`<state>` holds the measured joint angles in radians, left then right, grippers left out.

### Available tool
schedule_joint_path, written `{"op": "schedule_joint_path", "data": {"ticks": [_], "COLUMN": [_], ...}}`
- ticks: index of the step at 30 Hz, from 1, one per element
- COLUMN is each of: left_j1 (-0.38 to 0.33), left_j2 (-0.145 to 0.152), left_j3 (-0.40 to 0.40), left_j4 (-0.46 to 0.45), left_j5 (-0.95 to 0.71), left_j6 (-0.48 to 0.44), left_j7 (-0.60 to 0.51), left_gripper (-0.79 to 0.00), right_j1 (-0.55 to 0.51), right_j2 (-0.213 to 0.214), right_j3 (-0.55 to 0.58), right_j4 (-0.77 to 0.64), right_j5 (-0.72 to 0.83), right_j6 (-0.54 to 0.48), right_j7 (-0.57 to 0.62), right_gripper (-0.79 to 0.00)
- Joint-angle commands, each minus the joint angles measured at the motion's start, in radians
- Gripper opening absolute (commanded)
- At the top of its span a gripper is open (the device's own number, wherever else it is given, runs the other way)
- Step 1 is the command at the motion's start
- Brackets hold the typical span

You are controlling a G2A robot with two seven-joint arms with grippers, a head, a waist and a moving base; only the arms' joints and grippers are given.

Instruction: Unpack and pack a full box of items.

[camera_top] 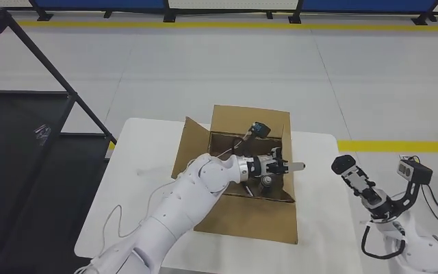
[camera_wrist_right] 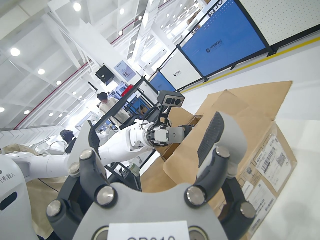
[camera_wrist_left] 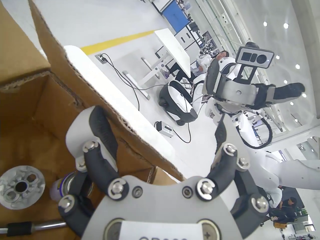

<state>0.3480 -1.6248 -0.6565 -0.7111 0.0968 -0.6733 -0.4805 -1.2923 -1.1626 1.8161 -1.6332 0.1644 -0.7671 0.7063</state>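
Our left tool point(camera_top: 287, 166) hangs spread and empty, straddling the right wall of the box point(camera_top: 250, 219), one finger inside. The metal spool point(camera_wrist_left: 22, 186) and a small can point(camera_wrist_left: 62, 188) sit on the box floor, below and inward of it, so we reckon it needs to clear that cardboard edge first. The right tool point(camera_wrist_right: 153, 126) is spread too, off past the table point(camera_top: 137, 185), well apart.

A white table point(camera_top: 147, 161) stands on a pale floor point(camera_top: 226, 68) crossed by yellow lines point(camera_top: 205, 25) — one far off, one near. A black rack point(camera_top: 41, 178) stands just beside the table; blue panels point(camera_top: 96, 5) line the far edge.
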Motion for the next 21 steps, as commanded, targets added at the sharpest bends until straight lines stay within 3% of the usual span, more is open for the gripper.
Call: {"op": "schedule_joint_path", "data": {"ticks": [1,12,21], "left_j1": [-0.004,-0.024,-0.034], "left_j2": [-0.015,-0.099,-0.167], "left_j3": [0.011,0.079,0.133], "left_j4": [0.015,0.113,0.219], "left_j5": [-0.003,0.023,0.072], "left_j6": [-0.016,-0.081,-0.051], "left_j7": [0.020,0.070,0.062], "left_gripper": [0.000,0.000,0.000], "right_j1": [-0.019,-0.116,-0.145], "right_j2": [0.003,0.017,0.027], "right_j3": [0.020,0.114,0.138], "right_j4": [0.004,0.045,0.100], "right_j5": [0.009,0.071,0.113], "right_j6": [-0.010,-0.064,-0.097], "right_j7": [-0.011,-0.055,-0.057], "right_gripper": [0.000,0.000,0.000]}}
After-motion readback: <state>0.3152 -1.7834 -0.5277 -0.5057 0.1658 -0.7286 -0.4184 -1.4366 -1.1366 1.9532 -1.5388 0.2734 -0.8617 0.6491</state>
